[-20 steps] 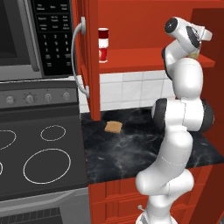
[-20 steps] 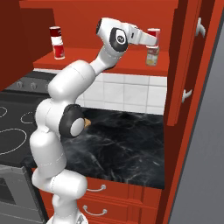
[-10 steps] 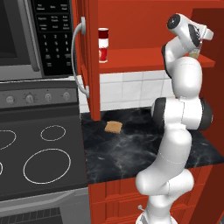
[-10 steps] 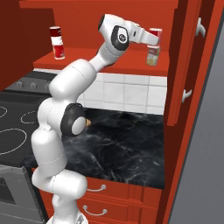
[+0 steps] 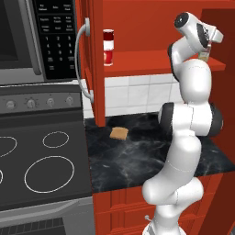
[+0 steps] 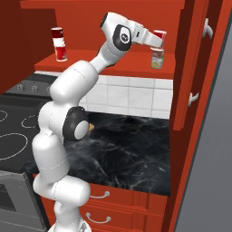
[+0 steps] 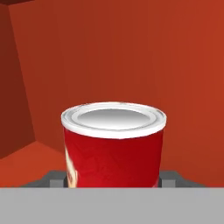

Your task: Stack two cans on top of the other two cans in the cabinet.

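Observation:
My gripper (image 6: 158, 39) is shut on a red-and-white can (image 6: 160, 34) with a silver top, held upright inside the red cabinet (image 6: 108, 63). The olive-green-labelled can (image 6: 157, 58) stands on the shelf directly under it; whether the two touch I cannot tell. In the hand view the red can (image 7: 113, 144) sits between my two dark fingertips (image 7: 54, 179). At the shelf's left end a red-and-white can (image 5: 108, 36) stands stacked on another red-and-white can (image 5: 108, 55). From the left base view my gripper (image 5: 209, 45) is at the shelf's right end, mostly hidden by the arm.
The cabinet's left door (image 5: 94, 69) with a curved grey handle (image 5: 81, 64) hangs open beside the black microwave (image 5: 50, 36). The right door (image 6: 195, 68) stands open close to my hand. A small tan slice (image 5: 119, 133) lies on the black marble counter (image 5: 137, 156), and a stovetop (image 5: 41, 165) is at left.
The hand with the red can has barely shifted above the olive-green can. The stacked pair at left has not moved.

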